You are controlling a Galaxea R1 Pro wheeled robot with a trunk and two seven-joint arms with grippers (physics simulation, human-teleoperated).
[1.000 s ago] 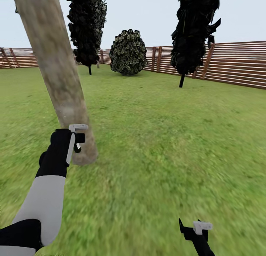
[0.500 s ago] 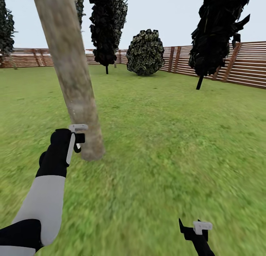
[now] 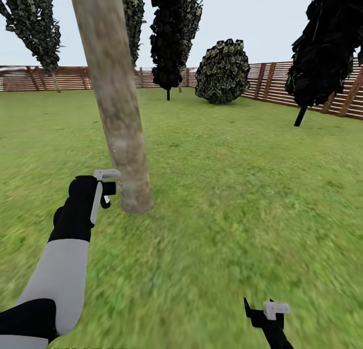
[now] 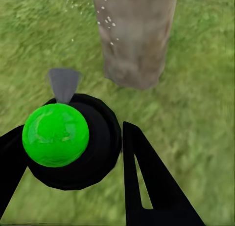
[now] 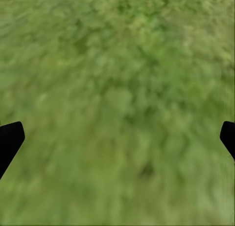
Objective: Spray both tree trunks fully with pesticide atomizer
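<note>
Spraying step in hand. Left gripper [image 4: 73, 152] clamped on pesticide atomizer with bright green round cap [image 4: 55, 134], grey nozzle aimed at thick pale grey-beige mottled tree trunk [image 3: 115, 102] — white droplets against bark. Right gripper [image 3: 264, 311] spread apart, empty, over blurry green lawn [image 3: 242, 188]. Next — likely sweep spray along trunk.

Far back, 3 dark cypresses [image 3: 174, 31] stand on thin stems near a round bush [image 3: 223, 71]. Behind them there is pale grey sky [image 3: 262, 21].
</note>
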